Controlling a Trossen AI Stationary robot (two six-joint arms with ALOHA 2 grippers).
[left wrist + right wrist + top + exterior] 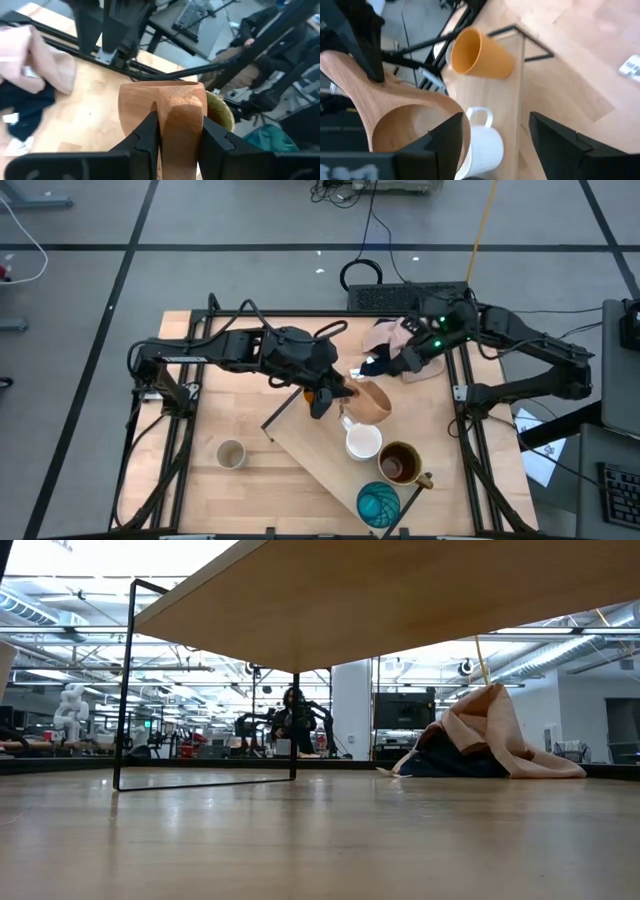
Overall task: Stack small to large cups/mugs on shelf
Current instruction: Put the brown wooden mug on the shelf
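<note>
Wooden tabletop (205, 480) carries the slanted shelf (310, 452), where white mug (363, 443), brown mug (399, 463) and teal cup (378, 503) line up unstacked; left gripper (322, 402) pinches the tan cup (373, 401), right gripper (372, 366) gapes, beige cup (231, 453) waits off-shelf.

The orange cup (481, 53) was mostly buried under the left arm from above, the white mug (481, 146) got cropped in the right wrist view, background folks were blurry.

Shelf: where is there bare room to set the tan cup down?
The shelf is bare at its left end, left of the white mug. Rightward it is crowded: white mug, brown mug, teal cup. The left hand holds the tan cup.
</note>
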